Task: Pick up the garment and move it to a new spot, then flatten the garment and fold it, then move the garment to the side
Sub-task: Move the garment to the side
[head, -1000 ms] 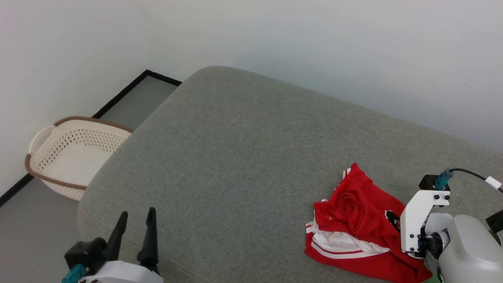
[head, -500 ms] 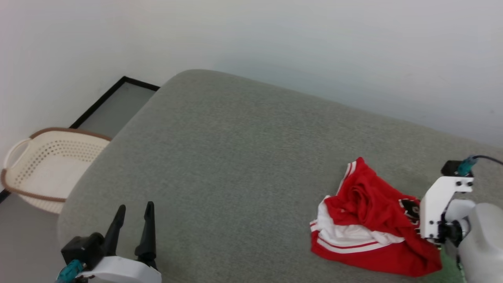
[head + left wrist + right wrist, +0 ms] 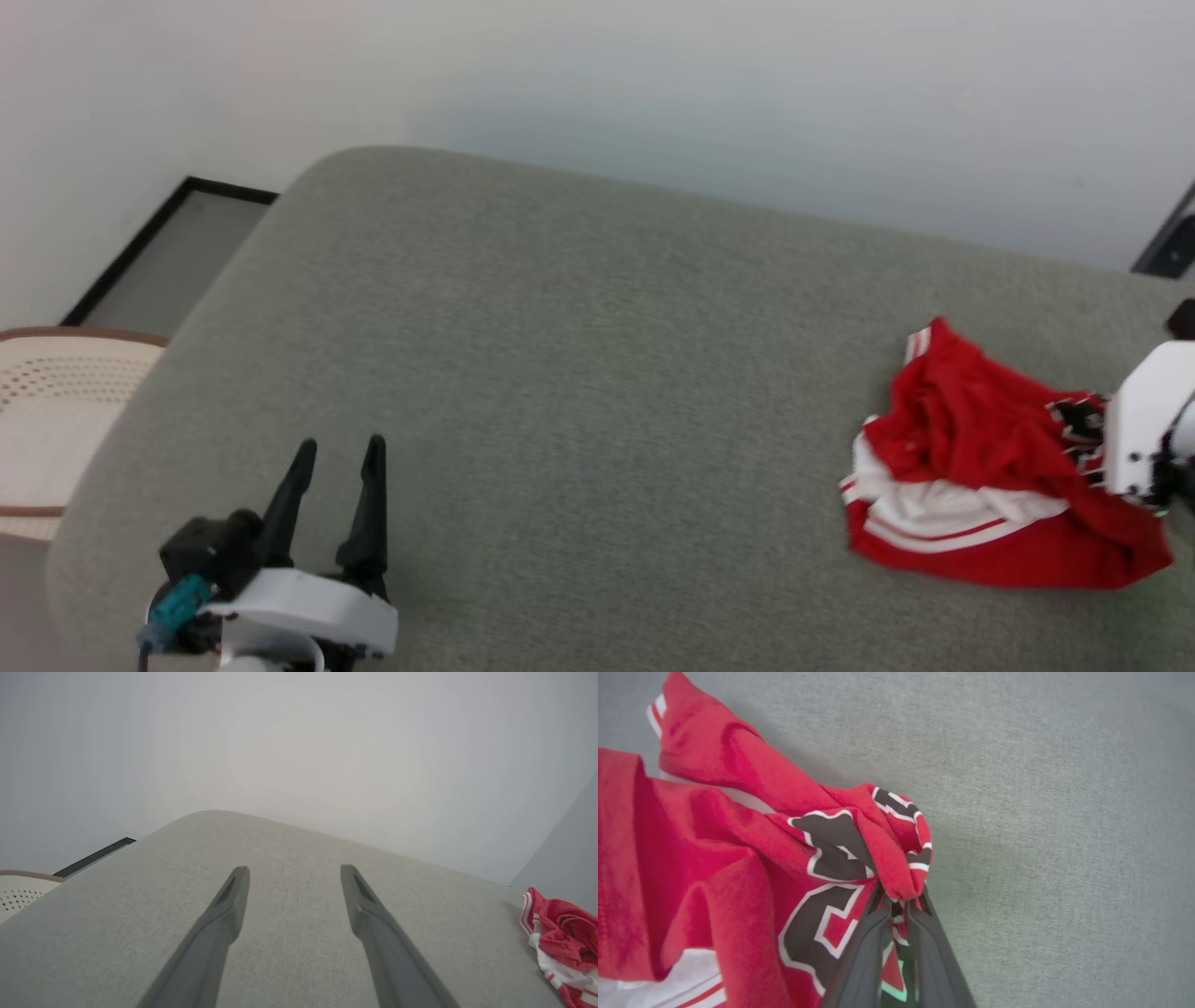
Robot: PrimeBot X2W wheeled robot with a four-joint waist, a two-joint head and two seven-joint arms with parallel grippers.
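The garment (image 3: pixel 980 467) is a crumpled red jersey with white trim, lying bunched at the right end of the grey cushion (image 3: pixel 597 373). In the right wrist view my right gripper (image 3: pixel 899 900) is shut on a raised fold of the garment (image 3: pixel 714 858), right by its black-and-white lettering. In the head view that arm's white wrist bracket (image 3: pixel 1144 429) covers the garment's right edge. My left gripper (image 3: pixel 338 457) hovers open and holds nothing over the cushion's front left. In the left wrist view, its fingers (image 3: pixel 294 870) point across bare fabric, with the garment (image 3: pixel 560 933) far to the right.
A cream perforated laundry basket (image 3: pixel 56 411) with a brown rim stands on the floor left of the cushion, its rim (image 3: pixel 18 889) also in the left wrist view. A pale wall runs behind the cushion. Bare cushion lies between the two grippers.
The camera has turned, shifting cushion and basket left in the picture. My right gripper has dragged the garment to the right across the cushion. The left gripper stays open.
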